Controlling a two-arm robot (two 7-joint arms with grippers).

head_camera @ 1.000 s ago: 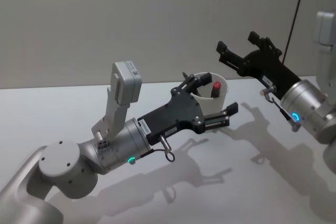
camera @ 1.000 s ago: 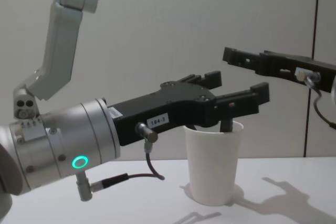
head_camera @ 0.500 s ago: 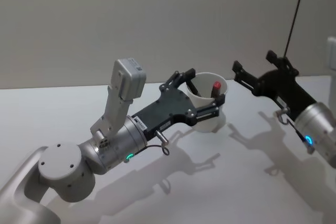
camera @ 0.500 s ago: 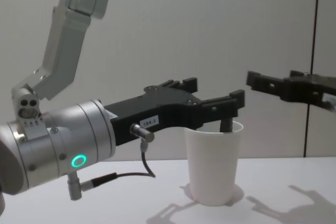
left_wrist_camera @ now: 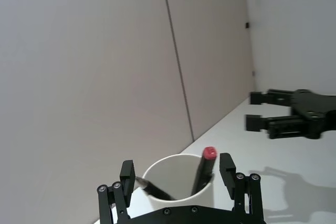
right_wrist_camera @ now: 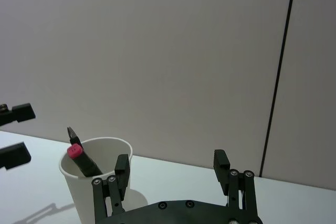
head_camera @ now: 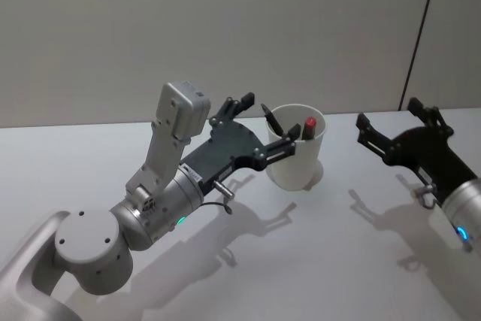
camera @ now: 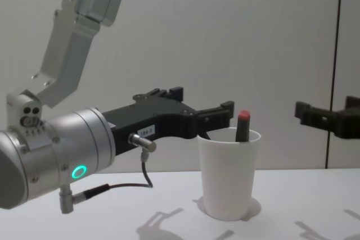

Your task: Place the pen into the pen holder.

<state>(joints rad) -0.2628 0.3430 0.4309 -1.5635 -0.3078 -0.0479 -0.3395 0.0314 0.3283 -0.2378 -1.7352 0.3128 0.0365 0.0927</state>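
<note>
The placing looks done: the pen point(head_camera: 307, 128), dark-barrelled with a red cap, stands inside the pen holder point(head_camera: 297, 157), leaning at its 3 o'clock rim, with a second dark pen point(head_camera: 268, 118) leaning at 9 o'clock. The holder is a plain white paper cup, tapered, with a rolled rim, upright on the smooth matt white desk point(head_camera: 316, 261). The left gripper point(head_camera: 255, 127) hangs at the cup's 9 o'clock, jaws spread and empty, clear of the rim. The right gripper point(head_camera: 389, 130) sits well off at 3 o'clock, likewise open, holding nothing. Only pulling the arms away seems left
</note>
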